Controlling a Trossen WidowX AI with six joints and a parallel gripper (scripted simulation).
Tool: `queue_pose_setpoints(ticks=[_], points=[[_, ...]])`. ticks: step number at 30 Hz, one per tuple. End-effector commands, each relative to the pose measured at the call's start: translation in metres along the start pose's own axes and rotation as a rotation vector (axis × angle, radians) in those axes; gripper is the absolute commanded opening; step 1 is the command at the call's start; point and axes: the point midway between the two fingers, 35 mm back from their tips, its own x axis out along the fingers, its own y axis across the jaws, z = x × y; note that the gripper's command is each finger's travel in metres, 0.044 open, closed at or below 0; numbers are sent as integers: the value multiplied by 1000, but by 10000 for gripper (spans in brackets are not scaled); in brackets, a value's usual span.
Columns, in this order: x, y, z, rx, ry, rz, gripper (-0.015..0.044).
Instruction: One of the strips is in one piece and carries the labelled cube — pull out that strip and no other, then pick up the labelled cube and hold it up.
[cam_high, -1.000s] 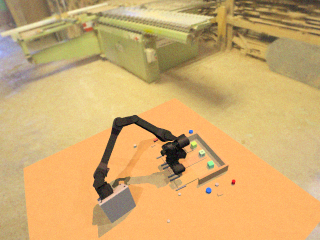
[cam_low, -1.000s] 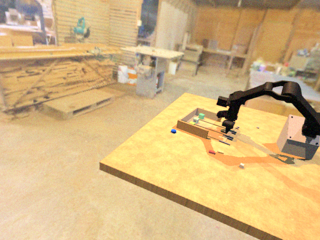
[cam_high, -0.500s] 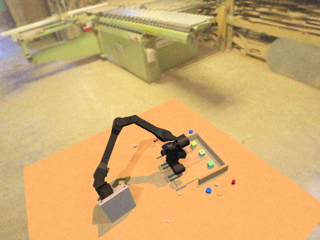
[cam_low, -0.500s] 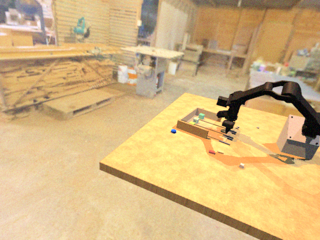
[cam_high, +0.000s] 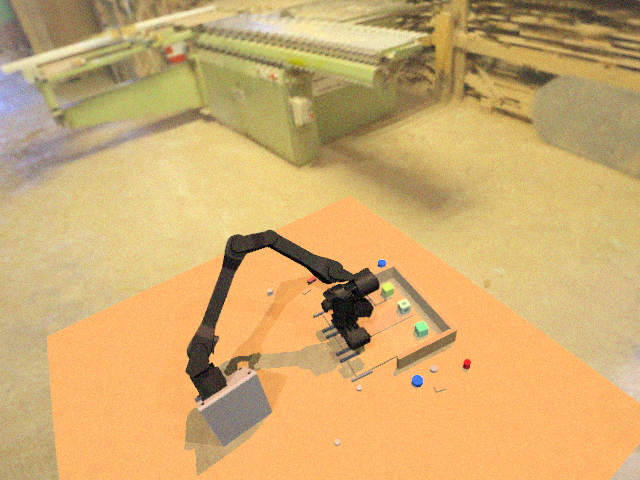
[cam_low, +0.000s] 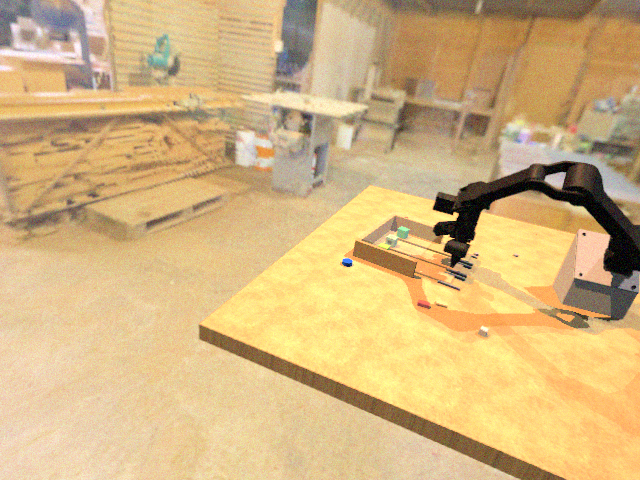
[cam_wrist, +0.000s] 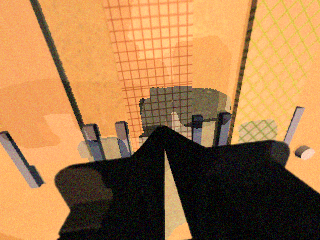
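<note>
The pale cube with a dark mark (cam_high: 403, 306) (cam_low: 391, 240) sits inside the walled tray (cam_high: 426, 349) (cam_low: 385, 257), between a lime cube (cam_high: 387, 289) and a teal cube (cam_high: 421, 329) (cam_low: 402, 231). The red-grid strip (cam_wrist: 155, 55) runs up the middle of the wrist view. A yellow-green-grid strip (cam_wrist: 285, 45) is to its right, and a plainer orange strip (cam_wrist: 75, 45) to its left. I cannot tell which strips are in one piece. My gripper (cam_high: 357, 342) (cam_low: 454, 262) (cam_wrist: 162, 131) is shut and empty, by the near end of the red-grid strip, between its two end bars.
Slim blue-grey bars (cam_wrist: 92, 141) (cam_wrist: 223, 131) (cam_wrist: 294, 125) stand at the strips' near ends. Thin dark rails (cam_wrist: 57, 75) (cam_wrist: 245, 55) part the strips. Blue discs (cam_high: 417, 380) (cam_low: 346, 262), a red cylinder (cam_high: 466, 363) and small pale bits (cam_high: 359, 388) lie around the tray.
</note>
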Motion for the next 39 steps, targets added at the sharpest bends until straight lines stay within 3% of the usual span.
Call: queue_pose_setpoints(ticks=[1,39], points=[[3,1,0,2,4,4,0],[6,0,-10,2,4,4,0]])
